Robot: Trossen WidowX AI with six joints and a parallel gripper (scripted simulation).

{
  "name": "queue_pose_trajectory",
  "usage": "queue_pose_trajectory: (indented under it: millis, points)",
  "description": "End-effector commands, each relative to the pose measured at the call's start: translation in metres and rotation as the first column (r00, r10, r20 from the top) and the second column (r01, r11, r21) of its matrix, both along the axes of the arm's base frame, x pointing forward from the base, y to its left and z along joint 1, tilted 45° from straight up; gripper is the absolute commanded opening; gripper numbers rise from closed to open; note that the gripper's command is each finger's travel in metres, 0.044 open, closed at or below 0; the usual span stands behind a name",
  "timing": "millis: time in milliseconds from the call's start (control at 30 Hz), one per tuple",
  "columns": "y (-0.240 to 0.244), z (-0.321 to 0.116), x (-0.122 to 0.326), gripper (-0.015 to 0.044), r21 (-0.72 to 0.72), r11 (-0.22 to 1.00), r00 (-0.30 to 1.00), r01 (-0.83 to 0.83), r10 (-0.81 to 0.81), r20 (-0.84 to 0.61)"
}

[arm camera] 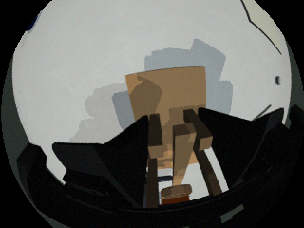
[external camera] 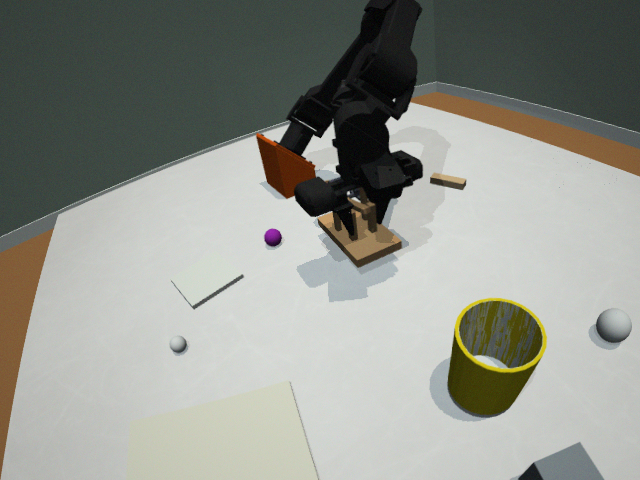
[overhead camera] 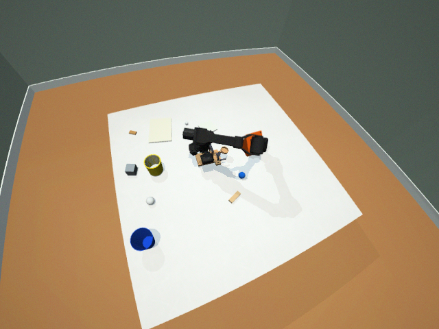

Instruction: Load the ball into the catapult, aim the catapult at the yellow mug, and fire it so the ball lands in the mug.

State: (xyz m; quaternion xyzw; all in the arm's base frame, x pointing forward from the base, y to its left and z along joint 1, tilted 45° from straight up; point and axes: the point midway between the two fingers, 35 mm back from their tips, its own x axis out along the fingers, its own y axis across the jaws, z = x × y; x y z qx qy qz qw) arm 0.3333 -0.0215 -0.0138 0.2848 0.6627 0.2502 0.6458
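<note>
On the left of the top view, the yellow mug (overhead camera: 154, 168) (external camera: 485, 377) stands upright on the tabletop (overhead camera: 198, 226) (external camera: 320, 341). Right of it, the wooden catapult (overhead camera: 199, 162) (external camera: 379, 243) (arm camera: 182, 85) is pinched by its uprights between the fingers (external camera: 366, 224); it should be turned level, squeeze kept steady, until mug-facing.

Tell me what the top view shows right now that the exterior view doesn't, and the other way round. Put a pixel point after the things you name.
Only the top view: a blue cup (overhead camera: 142, 234) and a small blue ball (overhead camera: 241, 175).

Only the exterior view: a small purple ball (external camera: 272, 237).

Both: the yellow mug (overhead camera: 155, 168) (external camera: 488, 382), the black hand closed on the wooden catapult (overhead camera: 199, 162) (external camera: 379, 244), a large pale grey ball (overhead camera: 150, 200) (external camera: 613, 324) and a flat cream rectangular panel (overhead camera: 160, 130) (external camera: 222, 434).
</note>
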Motion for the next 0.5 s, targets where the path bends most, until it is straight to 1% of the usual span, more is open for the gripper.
queue_pose_trajectory:
  millis: [0, 367, 467]
  points:
    - [0.004, -0.004, 0.0, 0.0, 0.002, 1.0, 1.0, 0.008, -0.008, -0.001]
    - [0.017, -0.017, -0.001, 0.0, 0.004, 1.0, 1.0, 0.008, -0.008, -0.002]
    - [0.014, -0.014, -0.001, 0.0, 0.002, 1.0, 1.0, 0.0, 0.0, -0.001]
